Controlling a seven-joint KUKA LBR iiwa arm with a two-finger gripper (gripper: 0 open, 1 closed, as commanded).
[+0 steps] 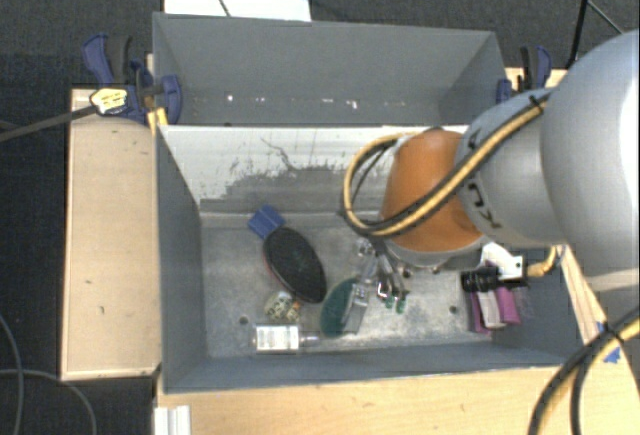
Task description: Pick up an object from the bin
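1. The gripper (385,289), a cluster of small metal parts under a smooth, rounded orange cover (425,198), hangs low over the floor of the bin (180,253), near the middle of its front wall. Whether it is open or closed, or has hold of anything, cannot be told.
2. Just beside it on the left lies a dark green oval piece (338,308), smooth and tilted. Whether the two touch cannot be told.
3. Further left, a matte black oval pad (295,263) lies diagonally, with a blue stub (265,220) at its far end.
4. A small mottled lump (283,304) and a flat white rectangular piece (277,337) sit toward the front-left corner.
5. A blocky purple thing (497,308) lies near the front-right corner.
6. The bin's grey metal floor is scuffed and speckled.
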